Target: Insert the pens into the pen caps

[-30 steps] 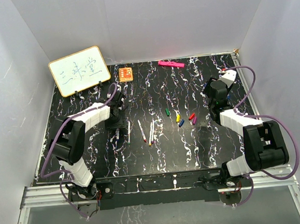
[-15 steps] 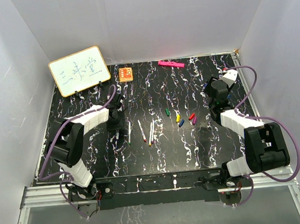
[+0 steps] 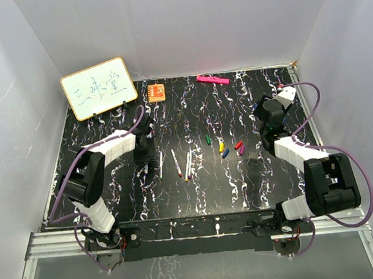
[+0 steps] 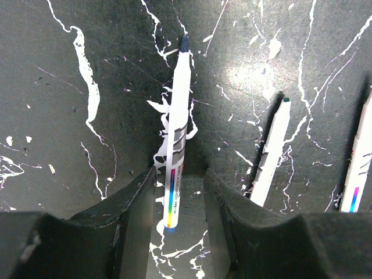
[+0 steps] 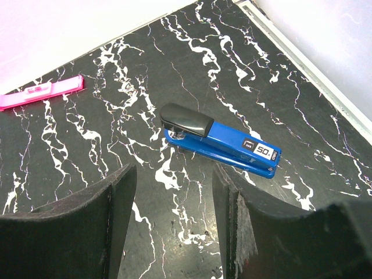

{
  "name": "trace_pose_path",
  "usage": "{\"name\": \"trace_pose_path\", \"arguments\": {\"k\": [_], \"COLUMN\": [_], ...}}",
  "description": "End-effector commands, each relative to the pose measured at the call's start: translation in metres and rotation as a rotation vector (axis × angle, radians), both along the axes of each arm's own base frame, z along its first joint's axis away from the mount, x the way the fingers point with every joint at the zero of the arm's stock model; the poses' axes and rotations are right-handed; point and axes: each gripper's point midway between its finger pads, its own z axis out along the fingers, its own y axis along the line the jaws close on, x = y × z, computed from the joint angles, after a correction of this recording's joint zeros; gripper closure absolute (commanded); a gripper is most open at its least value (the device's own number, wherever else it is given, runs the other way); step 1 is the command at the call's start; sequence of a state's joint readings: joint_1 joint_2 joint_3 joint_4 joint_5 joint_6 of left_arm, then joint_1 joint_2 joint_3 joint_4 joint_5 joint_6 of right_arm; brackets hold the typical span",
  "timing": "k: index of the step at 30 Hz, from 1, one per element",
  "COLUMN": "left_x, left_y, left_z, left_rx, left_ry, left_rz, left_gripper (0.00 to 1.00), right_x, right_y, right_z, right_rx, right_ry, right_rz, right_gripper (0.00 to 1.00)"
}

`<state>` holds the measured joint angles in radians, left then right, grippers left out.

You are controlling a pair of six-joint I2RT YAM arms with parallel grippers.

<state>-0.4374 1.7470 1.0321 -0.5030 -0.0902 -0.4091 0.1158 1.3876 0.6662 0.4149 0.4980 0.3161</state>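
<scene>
A white pen with a blue tip (image 4: 177,133) lies on the black marbled table, its lower end between the jaws of my left gripper (image 4: 179,171). The jaws stand open, the left one close beside the barrel, the right one with a gap. More pens (image 4: 272,154) lie to its right; in the top view they are a row (image 3: 175,163) right of the gripper (image 3: 147,155). The pen caps lie loose mid-table: green (image 3: 209,139), yellow (image 3: 221,146), blue (image 3: 225,153), red (image 3: 238,144), purple (image 3: 241,150). My right gripper (image 5: 174,174) hangs open and empty at the back right.
A blue stapler (image 5: 232,145) lies just ahead of the right gripper. A pink bar (image 3: 212,80) sits at the back edge, with a small orange item (image 3: 156,91) and a propped whiteboard (image 3: 98,88) at the back left. White walls enclose the table.
The left gripper's jaws have narrowed around the blue-tipped pen, and the gripper has shifted slightly. The right arm has hardly moved.
</scene>
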Motion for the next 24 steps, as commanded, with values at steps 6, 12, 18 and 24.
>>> {"name": "trace_pose_path", "arguments": {"k": [6,12,18,24], "left_x": [-0.065,-0.068,-0.070,-0.069], "left_y": [0.013,0.013,0.025,0.022], "left_z": [-0.044,-0.048,-0.053,-0.057], "left_rx": [0.048,0.051,0.117,0.107], "left_ry": [0.273,0.300,0.316,0.319], "left_rz": [0.006,-0.006,-0.018,-0.017], "left_gripper": [0.79,1.00,1.00,1.00], "right_x": [0.007,0.008,0.002,-0.001], "right_y": [0.001,0.009,0.016,0.034], "right_z": [0.027,0.015,-0.017,-0.037], "right_rx": [0.013,0.040,0.089,0.085], "right_ry": [-0.078,-0.030,0.066,0.163], "right_rz": [0.001,0.034,0.051,0.075], "right_gripper": [0.48,0.55,0.67,0.70]}}
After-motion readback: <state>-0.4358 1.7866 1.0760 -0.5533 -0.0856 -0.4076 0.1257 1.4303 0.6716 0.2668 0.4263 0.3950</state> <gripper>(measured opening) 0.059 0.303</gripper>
